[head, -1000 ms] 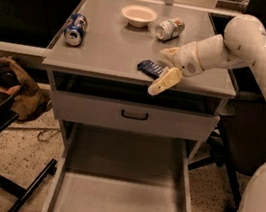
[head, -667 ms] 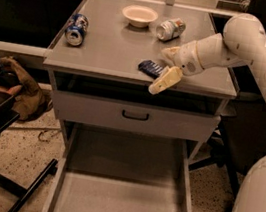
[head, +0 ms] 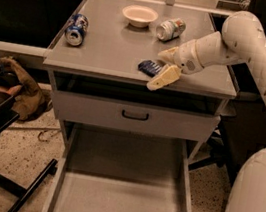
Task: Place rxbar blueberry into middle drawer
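Up on the cabinet top (head: 107, 48), the pincer (head: 157, 71) straddles the rxbar blueberry (head: 148, 67), fingers (head: 164, 77) spread.

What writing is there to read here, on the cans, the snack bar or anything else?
No text can be read.
rxbar blueberry: white markings, too blurred to read.
blue can: label too blurred to read.
silver can: label too blurred to read.
tool, at the bar near the tabletop's front edge: no lettering visible.
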Robot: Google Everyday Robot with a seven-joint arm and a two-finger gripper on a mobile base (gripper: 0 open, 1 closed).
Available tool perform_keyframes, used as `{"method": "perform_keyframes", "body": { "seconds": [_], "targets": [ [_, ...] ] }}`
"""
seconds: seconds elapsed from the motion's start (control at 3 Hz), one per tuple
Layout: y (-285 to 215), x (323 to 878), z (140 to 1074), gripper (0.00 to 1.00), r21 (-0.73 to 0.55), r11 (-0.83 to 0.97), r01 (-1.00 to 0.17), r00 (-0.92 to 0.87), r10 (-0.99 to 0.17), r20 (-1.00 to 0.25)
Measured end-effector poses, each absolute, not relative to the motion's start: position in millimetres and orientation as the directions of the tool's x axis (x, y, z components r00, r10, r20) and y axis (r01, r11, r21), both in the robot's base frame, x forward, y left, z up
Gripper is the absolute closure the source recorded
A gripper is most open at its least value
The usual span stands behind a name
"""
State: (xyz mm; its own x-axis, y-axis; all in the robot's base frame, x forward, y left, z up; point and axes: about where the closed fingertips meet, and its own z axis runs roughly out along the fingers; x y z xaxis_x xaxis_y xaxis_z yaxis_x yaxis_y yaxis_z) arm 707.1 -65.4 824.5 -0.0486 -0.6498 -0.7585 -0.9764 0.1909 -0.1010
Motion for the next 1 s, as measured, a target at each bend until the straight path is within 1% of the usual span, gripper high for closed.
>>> {"method": "perform_keyframes", "body": {
  "seconds": [0.67,1.0],
  "targets": [
    [-65.3,707.1,824.5,0.65,-0.101,0.191,-0.976,-0.049,-0.650,-0.759],
    [-62.1,692.9,832.2,0.88,-0.105,0.177,-0.979,-0.038,-0.654,-0.755]
  ]
}}
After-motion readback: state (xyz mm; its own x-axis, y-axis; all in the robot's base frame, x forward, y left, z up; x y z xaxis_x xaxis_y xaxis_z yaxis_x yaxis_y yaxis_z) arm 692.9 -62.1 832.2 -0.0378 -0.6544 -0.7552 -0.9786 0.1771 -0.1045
